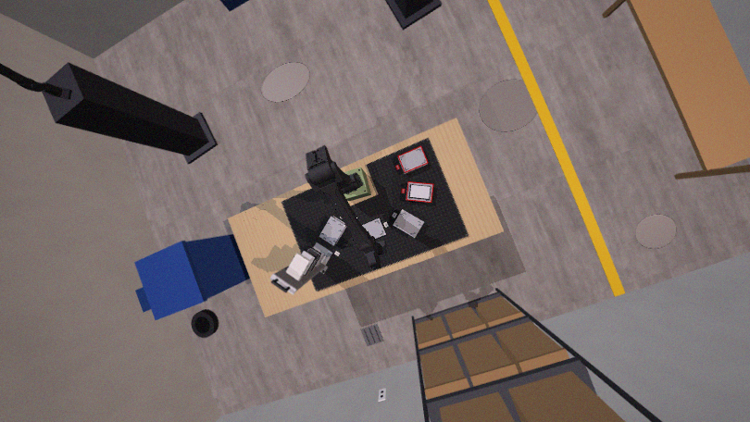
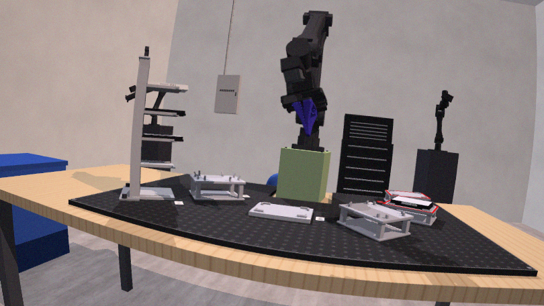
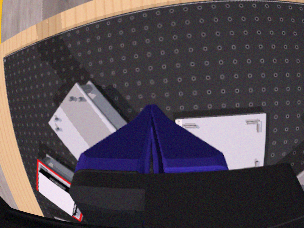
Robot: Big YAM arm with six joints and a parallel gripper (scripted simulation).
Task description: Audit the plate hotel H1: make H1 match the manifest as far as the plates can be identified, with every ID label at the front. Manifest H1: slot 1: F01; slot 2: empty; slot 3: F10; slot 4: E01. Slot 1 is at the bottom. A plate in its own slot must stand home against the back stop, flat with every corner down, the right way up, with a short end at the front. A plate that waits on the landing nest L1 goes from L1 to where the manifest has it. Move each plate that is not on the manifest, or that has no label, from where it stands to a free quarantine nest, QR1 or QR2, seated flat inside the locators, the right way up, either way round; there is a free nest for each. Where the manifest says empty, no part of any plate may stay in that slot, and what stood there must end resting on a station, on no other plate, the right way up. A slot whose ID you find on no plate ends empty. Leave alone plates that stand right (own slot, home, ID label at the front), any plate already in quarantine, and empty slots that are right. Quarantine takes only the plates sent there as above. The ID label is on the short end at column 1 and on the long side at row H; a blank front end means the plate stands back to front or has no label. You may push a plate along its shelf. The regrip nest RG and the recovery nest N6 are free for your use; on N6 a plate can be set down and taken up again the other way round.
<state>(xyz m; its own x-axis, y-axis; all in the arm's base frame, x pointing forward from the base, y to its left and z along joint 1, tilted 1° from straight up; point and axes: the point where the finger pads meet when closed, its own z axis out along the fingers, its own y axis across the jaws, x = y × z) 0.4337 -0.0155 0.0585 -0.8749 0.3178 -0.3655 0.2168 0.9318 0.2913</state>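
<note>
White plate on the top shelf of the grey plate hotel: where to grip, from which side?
Best bet: take the white plate by its two long sides near the free end, coming in level from the open front, right in the exterior view. The grey upright post blocks the other end. The blue-fingered gripper is shut and empty: open first.

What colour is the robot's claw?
Dark blue, pressed shut; the claw shows best in the wrist view.

One plate hotel point(image 2: 138, 113), two red-rimmed nests point(image 2: 426, 213) — three plain grey nests point(image 2: 281, 211).
</note>
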